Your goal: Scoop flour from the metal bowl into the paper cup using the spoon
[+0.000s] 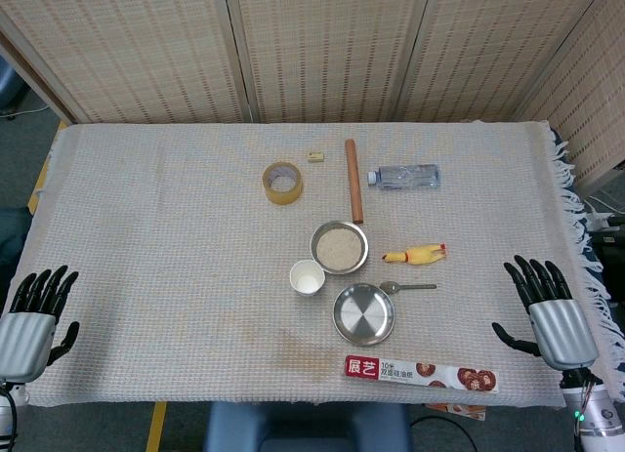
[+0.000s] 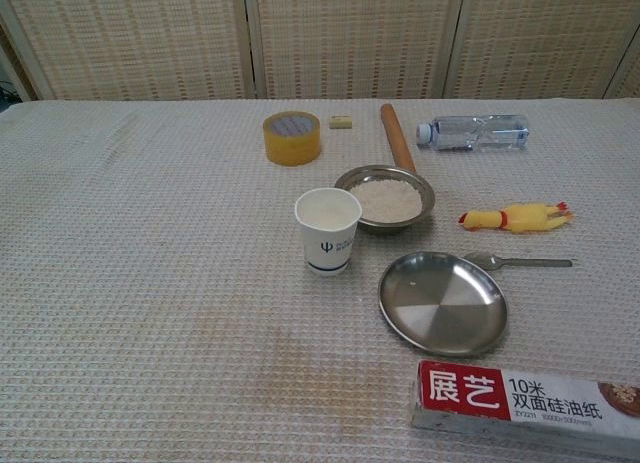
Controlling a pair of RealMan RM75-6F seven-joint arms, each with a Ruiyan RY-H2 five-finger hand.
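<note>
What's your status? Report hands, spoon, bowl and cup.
Left hand and right hand open at table edges. Spoon untouched beside empty metal plate. Flour bowl next to paper cup. Rubber chicken near spoon.

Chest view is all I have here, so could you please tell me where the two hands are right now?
Observer: The left hand is at the near left corner of the table, fingers apart, holding nothing.
Operator: Thank you. And the right one?
Observer: The right hand is at the near right edge, also empty, fingers apart.
Operator: Which is closer to the spoon?
Observer: The right hand. The spoon lies untouched on that hand's side of the table.
</note>
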